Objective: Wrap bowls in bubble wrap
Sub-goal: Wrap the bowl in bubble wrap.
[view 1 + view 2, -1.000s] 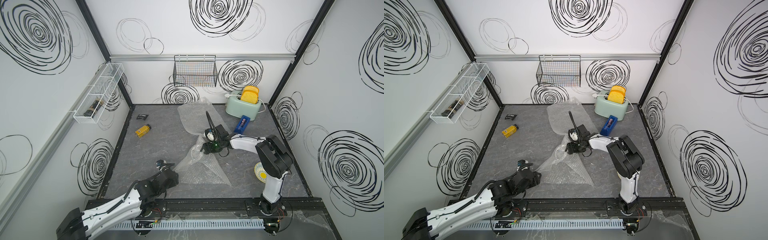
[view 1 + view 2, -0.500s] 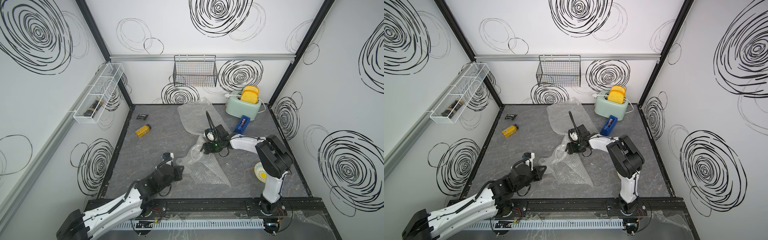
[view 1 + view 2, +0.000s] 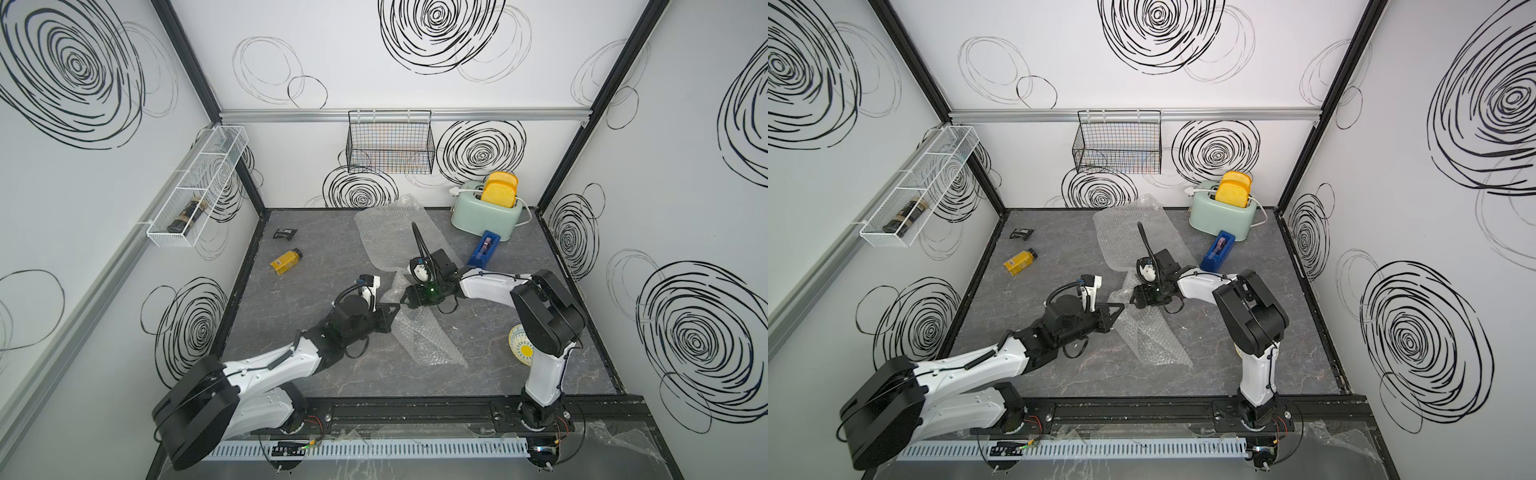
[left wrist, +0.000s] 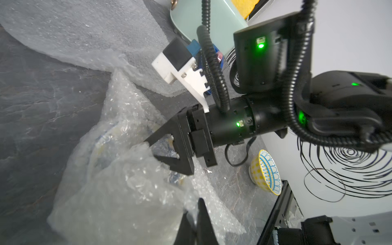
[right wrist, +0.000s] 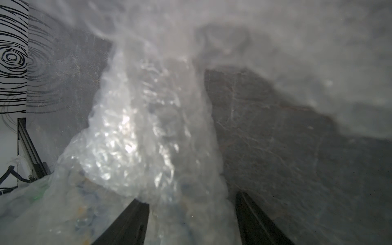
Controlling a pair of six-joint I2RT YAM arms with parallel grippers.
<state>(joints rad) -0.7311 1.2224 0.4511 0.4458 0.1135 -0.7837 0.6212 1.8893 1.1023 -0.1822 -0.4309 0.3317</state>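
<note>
The near bubble wrap (image 3: 424,336) (image 3: 1154,340) lies crumpled mid-table, bunched over a bowl whose blue pattern shows faintly through it (image 4: 104,137). My right gripper (image 3: 405,297) (image 5: 191,199) stands with jaws wide around that bundle, one finger (image 5: 135,216) pressed into the wrap. My left gripper (image 3: 397,307) (image 4: 196,214) is shut, pinching a fold of the same sheet right beside the right gripper (image 4: 149,148). A second bowl with a yellow sun centre (image 3: 524,347) (image 4: 266,171) sits bare by the right arm's base. Another bubble wrap sheet (image 3: 395,232) lies flat at the back.
A mint toaster (image 3: 486,212) with yellow toast stands at the back right, a blue tape dispenser (image 3: 484,248) in front of it. A yellow bottle (image 3: 285,262) and a black packet (image 3: 284,234) lie at the back left. A wire basket (image 3: 390,145) hangs on the back wall.
My left arm has reached forward and right from the sheet's near-left corner to the bundle, and its gripper has closed on the wrap. The right gripper has stayed in place.
</note>
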